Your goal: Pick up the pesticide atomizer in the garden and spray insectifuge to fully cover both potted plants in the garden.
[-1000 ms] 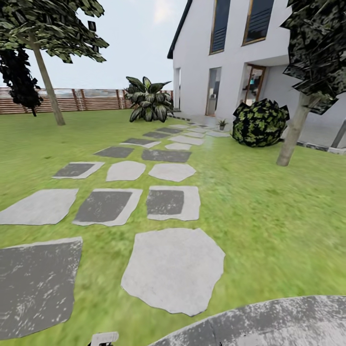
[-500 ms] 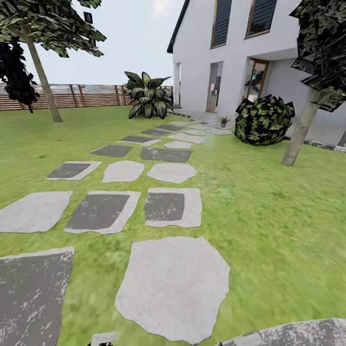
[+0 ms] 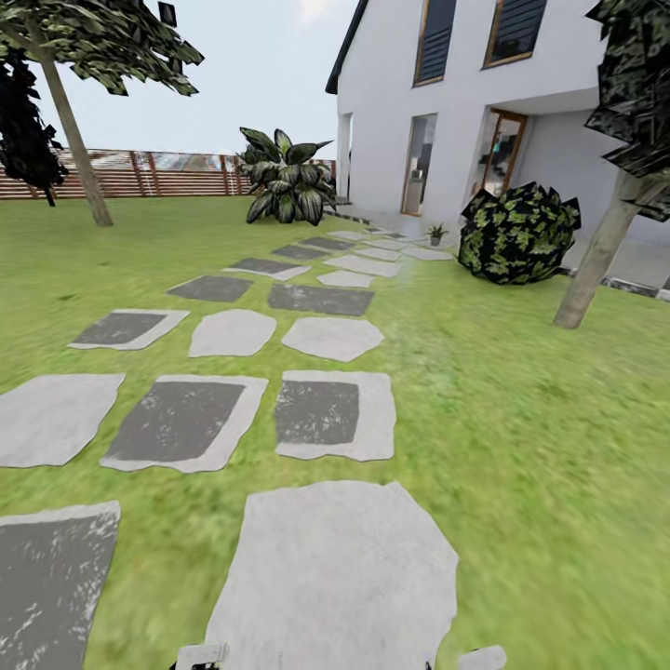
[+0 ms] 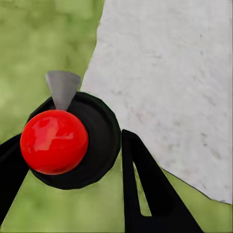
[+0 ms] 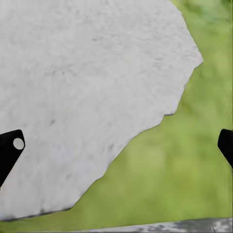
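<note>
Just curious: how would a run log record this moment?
left jaws: shut on pesticide atomizer | right jaws: open | potted plant: far ahead

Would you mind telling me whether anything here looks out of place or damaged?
Nothing stands out. The stepping stones lie flat in the lawn, one potted plant stands upright by the house, and the left tool holds the atomizer.

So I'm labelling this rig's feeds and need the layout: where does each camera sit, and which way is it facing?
Head view: on the robot's head, facing forward and down along the stepping stones towards the house, with a potted plant far ahead.
Left wrist view: near the left gripper, looking down past its dark fingers, which close on the pesticide atomizer.
Right wrist view: near the right gripper, looking down between spread fingertips.
Shared: both wrist views show pale stone bordered by lawn.
</note>
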Controlling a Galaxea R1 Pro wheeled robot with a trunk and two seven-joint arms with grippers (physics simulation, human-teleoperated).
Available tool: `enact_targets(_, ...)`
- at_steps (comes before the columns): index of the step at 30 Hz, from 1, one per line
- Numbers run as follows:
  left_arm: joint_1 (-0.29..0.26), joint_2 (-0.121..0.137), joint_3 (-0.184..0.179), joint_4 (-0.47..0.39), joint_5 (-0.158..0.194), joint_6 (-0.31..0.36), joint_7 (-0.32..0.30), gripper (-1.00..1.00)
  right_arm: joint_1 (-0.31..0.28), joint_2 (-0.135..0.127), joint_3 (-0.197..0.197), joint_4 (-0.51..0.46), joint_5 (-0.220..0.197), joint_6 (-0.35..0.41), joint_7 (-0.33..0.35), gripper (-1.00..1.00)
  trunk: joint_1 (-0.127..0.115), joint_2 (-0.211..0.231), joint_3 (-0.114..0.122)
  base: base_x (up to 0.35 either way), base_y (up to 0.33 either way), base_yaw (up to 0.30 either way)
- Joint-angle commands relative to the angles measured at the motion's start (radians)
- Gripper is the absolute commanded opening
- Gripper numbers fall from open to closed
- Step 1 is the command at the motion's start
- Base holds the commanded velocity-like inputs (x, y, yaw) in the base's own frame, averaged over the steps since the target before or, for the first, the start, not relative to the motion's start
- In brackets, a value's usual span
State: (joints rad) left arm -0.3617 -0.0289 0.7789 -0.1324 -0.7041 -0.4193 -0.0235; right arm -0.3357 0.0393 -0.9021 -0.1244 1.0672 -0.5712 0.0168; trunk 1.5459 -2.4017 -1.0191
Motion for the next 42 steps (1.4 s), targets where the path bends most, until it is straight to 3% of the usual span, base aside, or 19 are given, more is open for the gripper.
enact_targets(1, 0.0, 0.0, 0.009, -0.001, -0.007, -0.002, -0.003, -1.0, 0.0, 0.001, -0.008, -0.001, 0.008, -0.002, 0.002, 1.0, 0.0, 0.0, -0.001, 0.338, 0.0, 0.0)
enact_targets(15, 0.0, 0.004, 0.012, -0.002, -0.006, -0.003, -0.003, -1.0, 0.0, 0.002, -0.009, -0.001, 0.006, -0.003, 0.003, 1.0, 0.0, 0.0, -0.001, 0.338, 0.0, 0.0)
enact_targets(22, 0.0, 0.019, 0.013, -0.001, -0.005, -0.001, -0.001, -1.0, 0.0, 0.002, -0.009, -0.002, 0.006, -0.003, 0.003, 1.0, 0.0, 0.0, -0.001, 0.338, 0.0, 0.0)
enact_targets(42, 0.0, 0.02, 0.013, -0.001, -0.005, -0.001, -0.002, -1.0, 0.0, 0.001, -0.011, -0.004, 0.006, -0.003, 0.002, 1.0, 0.0, 0.0, -0.001, 0.338, 0.0, 0.0)
